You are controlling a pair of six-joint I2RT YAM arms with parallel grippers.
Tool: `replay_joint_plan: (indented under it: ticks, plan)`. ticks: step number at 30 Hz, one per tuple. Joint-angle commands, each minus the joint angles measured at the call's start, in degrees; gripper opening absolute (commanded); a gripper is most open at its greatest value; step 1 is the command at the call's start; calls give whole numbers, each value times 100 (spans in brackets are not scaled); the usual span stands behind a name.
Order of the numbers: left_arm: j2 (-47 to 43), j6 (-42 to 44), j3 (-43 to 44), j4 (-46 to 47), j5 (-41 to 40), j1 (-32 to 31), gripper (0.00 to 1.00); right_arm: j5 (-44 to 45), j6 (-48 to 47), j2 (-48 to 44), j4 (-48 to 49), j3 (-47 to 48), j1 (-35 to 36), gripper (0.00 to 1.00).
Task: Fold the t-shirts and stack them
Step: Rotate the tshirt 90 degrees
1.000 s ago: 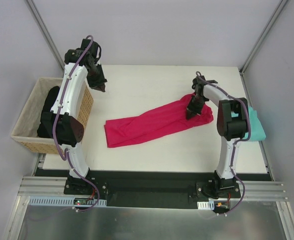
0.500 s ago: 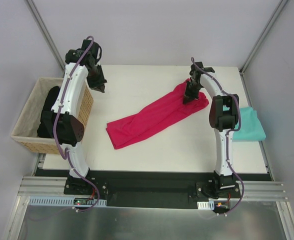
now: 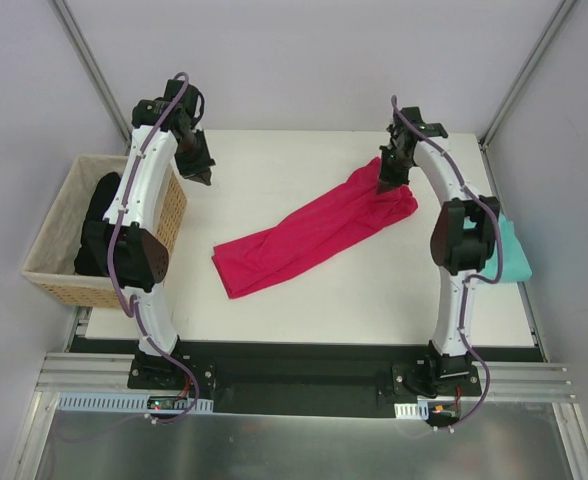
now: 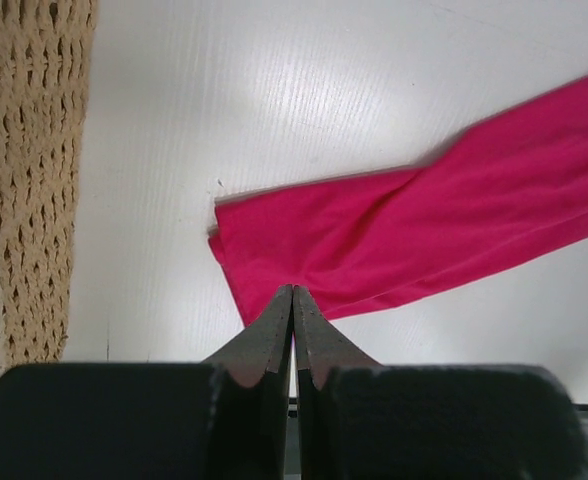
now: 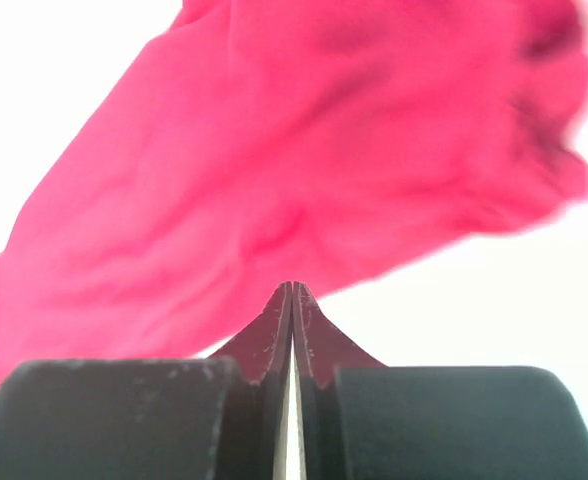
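A crimson-pink t-shirt [image 3: 314,230] lies as a long rumpled band running diagonally across the white table, and it also fills the right wrist view [image 5: 274,170]. My right gripper [image 3: 386,182] [image 5: 292,288] is shut at the shirt's far right end, empty and raised above the cloth. A teal t-shirt [image 3: 512,255] lies at the table's right edge, partly hidden behind the right arm. My left gripper [image 3: 202,175] [image 4: 293,290] hangs shut and empty over the far left of the table, well clear of the pink t-shirt [image 4: 404,240].
A woven wicker basket [image 3: 54,235] [image 4: 34,150] stands off the table's left edge with dark cloth [image 3: 99,215] inside. Grey walls and metal frame posts enclose the table [image 3: 304,300] on three sides.
The right gripper has pulled the pink shirt's right end towards the far edge, so the band lies more steeply. The right elbow swung outwards, covering part of the teal shirt. The left arm is still.
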Motion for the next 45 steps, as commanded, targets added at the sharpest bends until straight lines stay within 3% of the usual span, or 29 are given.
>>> replay_joint_plan:
  ticks: [1,4,6,8,10,25,45]
  plan:
    - [-222,118,-204,117,257,67,0,870,-12,-1508,-198,-482,-29,7]
    - [-230,145,-222,135,345,67,0,906,234,-1640,-207,-1071,-38,27]
    - [-248,171,-222,152,346,67,0,906,401,-1614,-190,-1449,-46,30]
    - [-248,224,-196,153,337,67,0,801,514,-1544,-41,-1669,-47,21]
    - [-266,241,-213,135,328,67,0,809,612,-1431,99,-1871,-47,1]
    - [-169,66,-29,30,91,93,0,835,796,-463,-128,-967,-459,1]
    - [420,-75,727,-331,231,93,0,1064,1078,257,-260,-756,-1083,1]
